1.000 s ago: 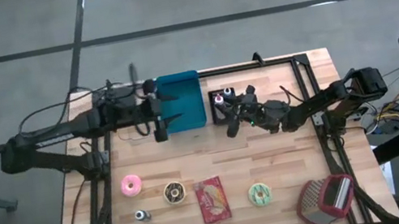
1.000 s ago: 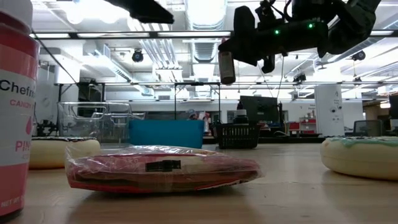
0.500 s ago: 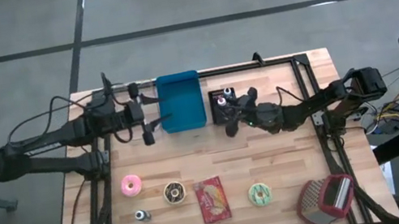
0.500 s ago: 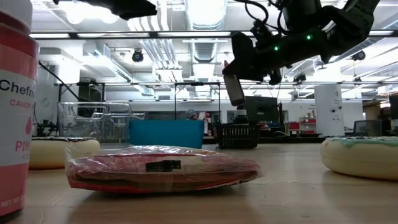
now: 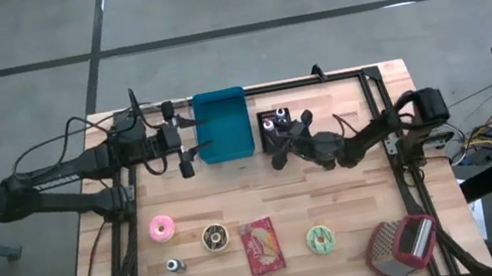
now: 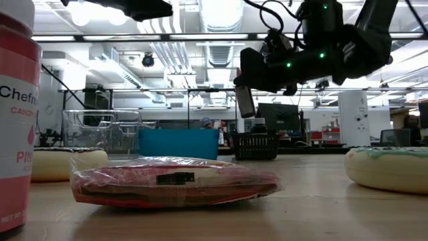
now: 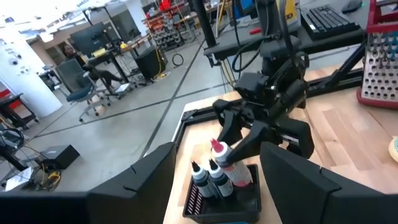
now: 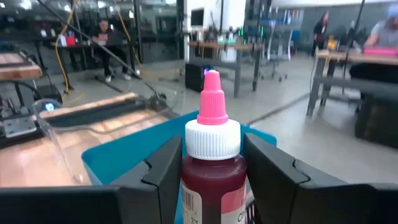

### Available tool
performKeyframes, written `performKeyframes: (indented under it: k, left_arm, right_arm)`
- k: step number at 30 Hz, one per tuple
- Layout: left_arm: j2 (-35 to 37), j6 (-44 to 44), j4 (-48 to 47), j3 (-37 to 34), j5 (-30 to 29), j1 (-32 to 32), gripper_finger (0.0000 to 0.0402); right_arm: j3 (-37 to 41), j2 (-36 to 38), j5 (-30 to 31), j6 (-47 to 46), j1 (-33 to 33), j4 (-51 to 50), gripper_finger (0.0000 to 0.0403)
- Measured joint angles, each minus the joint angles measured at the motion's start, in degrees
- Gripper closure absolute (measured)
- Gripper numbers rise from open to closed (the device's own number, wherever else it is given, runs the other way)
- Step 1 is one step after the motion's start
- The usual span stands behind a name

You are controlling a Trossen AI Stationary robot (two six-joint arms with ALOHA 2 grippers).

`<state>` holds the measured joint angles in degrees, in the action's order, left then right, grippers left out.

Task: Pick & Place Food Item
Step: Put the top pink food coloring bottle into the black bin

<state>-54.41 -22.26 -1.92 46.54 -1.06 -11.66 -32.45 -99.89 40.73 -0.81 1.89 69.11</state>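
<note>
Black basket [image 5: 276,123]: a small dark slatted crate at the far side of the tabletop, just right of the blue bin; the left wrist view shows two dark-capped bottles [image 7: 209,176] standing upright in it.
Blue bin [image 5: 223,124]: rectangular plastic tray with smooth walls, far centre of the tabletop; nothing can be made out inside it.
Sauce bottle [image 8: 212,156]: round bottle of dark red liquid with a white ribbed collar and a pink conical nozzle, a printed label on its side.
Bottle position: held off the tabletop over the near edge of the black basket, beside the two bottles.
Bottle axis: long axis runs across the fingers, nozzle end up; in the low view it hangs tilted, not upright.
Right hand [image 5: 276,150]: closed on the sauce bottle, one dark finger [image 8: 163,171] on each side of its body.
Left hand [image 5: 193,148]: fingers spread apart with nothing between them, raised at the left edge of the blue bin.
Tabletop [image 5: 356,185]: pale wooden planks with a black frame.
Near side: a pink donut [image 5: 161,228], a chocolate donut [image 5: 215,236], a red wrapped packet [image 5: 263,245], a green-iced donut [image 5: 321,238] and a red-handled metal grater [image 5: 402,244].
</note>
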Motion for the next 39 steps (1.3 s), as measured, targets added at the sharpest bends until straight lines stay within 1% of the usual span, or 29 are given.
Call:
performKeyframes:
  k: [3, 8, 11, 19, 23, 24, 29, 39]
  left_arm:
    - [0.1, 0.0, -0.1, 0.0, 0.0, 0.0, 0.0163]
    - [0.1, 0.0, -0.2, 0.0, 0.0, 0.0, 0.0163]
    - [0.1, 0.0, -0.2, 0.0, 0.0, 0.0, 0.0163]
    - [0.1, 0.0, -0.2, 0.0, 0.2, 0.0, 0.0163]
    - [0.1, 0.0, -0.2, 0.0, 0.2, 0.0, 0.0163]
    - [0.1, 0.0, -0.2, 0.0, 0.2, 0.0, 0.0163]
    - [0.1, 0.0, -0.2, 0.0, 0.2, 0.0, 0.0163]
    - [0.0, 0.0, -0.2, 0.0, 0.2, 0.0, 0.0163]
  right_arm:
    - [0.0, -1.9, -0.1, 0.2, 0.0, 4.1, 0.0251]
    - [0.0, -3.3, -0.1, -4.8, 0.0, 4.4, 0.0247]
    - [0.0, -4.3, 0.0, -6.1, 0.0, 5.8, 0.0250]
    - [0.0, -10.2, 0.0, -5.2, 0.0, 12.3, 0.0249]
    - [0.0, -14.2, 0.0, -1.7, 0.0, 20.4, 0.0252]
    - [-0.1, -14.8, 0.0, -0.9, 0.0, 21.0, 0.0253]
    - [-0.2, -16.5, 0.3, -0.7, 0.0, 20.8, 0.0253]
    - [-0.2, -16.6, 1.9, 1.0, 0.0, 20.8, 0.0253]
